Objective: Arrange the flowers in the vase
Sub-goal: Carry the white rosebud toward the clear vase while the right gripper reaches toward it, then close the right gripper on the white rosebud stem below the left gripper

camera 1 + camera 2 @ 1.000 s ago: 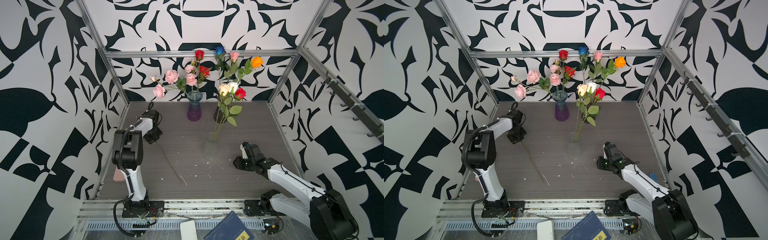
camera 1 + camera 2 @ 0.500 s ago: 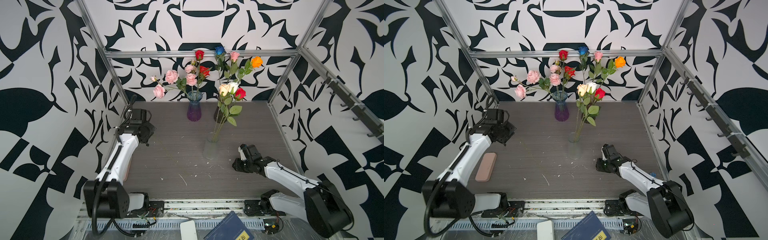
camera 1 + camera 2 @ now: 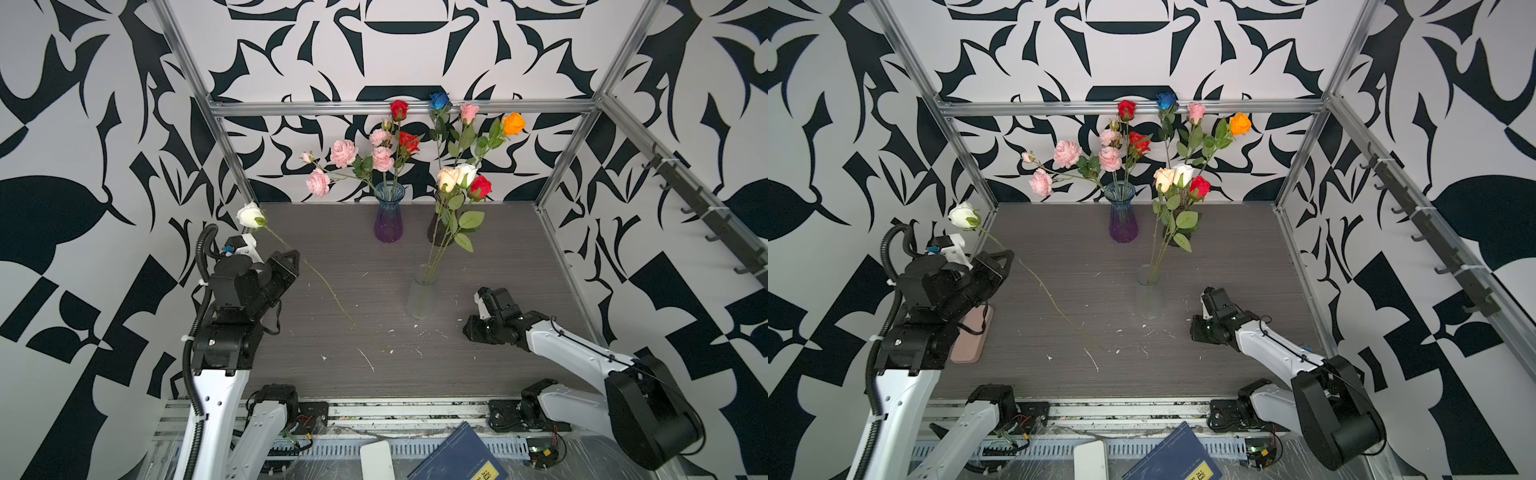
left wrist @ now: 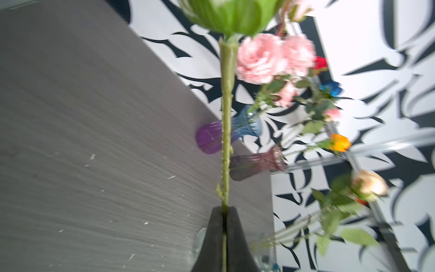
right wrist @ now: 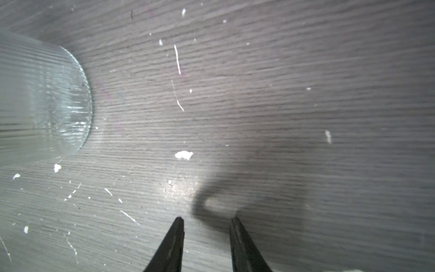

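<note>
My left gripper [image 3: 292, 261] [image 3: 1005, 258] [image 4: 224, 208] is shut on the thin green stem [image 4: 226, 117] of a white rose [image 3: 250, 216] [image 3: 962, 215], well below the bloom. The long stem slants down toward the front middle of the table. A clear ribbed vase [image 3: 422, 297] [image 3: 1149, 293] [image 5: 42, 99] stands mid-table with cream, white and red roses [image 3: 463, 178] in it. My right gripper [image 3: 469, 332] [image 5: 207, 219] hovers low over bare table to the right of that vase, open and empty.
At the back stand a blue-purple vase [image 3: 389, 216] [image 4: 211, 139] with a pink spray and red roses, and a dark mauve vase [image 3: 435, 230] [image 4: 256, 162] with blue, pink and orange roses. A pink pad [image 3: 971, 332] lies under the left arm. White flecks dot the table [image 3: 332, 374].
The left arm has swung into a new pose and raised the stem off the table, so the white bloom now shows by the left wall. The right gripper has barely shifted.
</note>
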